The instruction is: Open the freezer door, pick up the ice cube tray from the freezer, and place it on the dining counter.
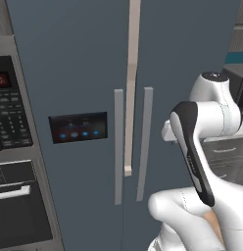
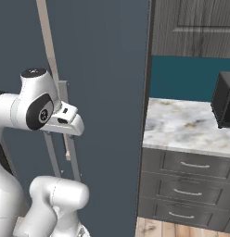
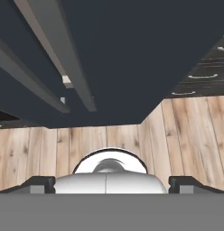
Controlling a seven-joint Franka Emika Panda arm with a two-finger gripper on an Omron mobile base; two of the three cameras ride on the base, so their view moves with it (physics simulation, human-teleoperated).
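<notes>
Wooden floor beneath spread pincer point(image 3: 112, 185); blue-lit panel on freezer door point(image 1: 69, 73) from left.

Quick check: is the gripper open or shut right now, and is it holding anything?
Gripper: open, jaws spread wide, holding nothing. It hangs apart from the tall slate blue-grey freezer door and its long grey vertical handle, over the light wooden plank floor.

Even, flat rendered light throughout, sharp, with no glare or blur.
</notes>
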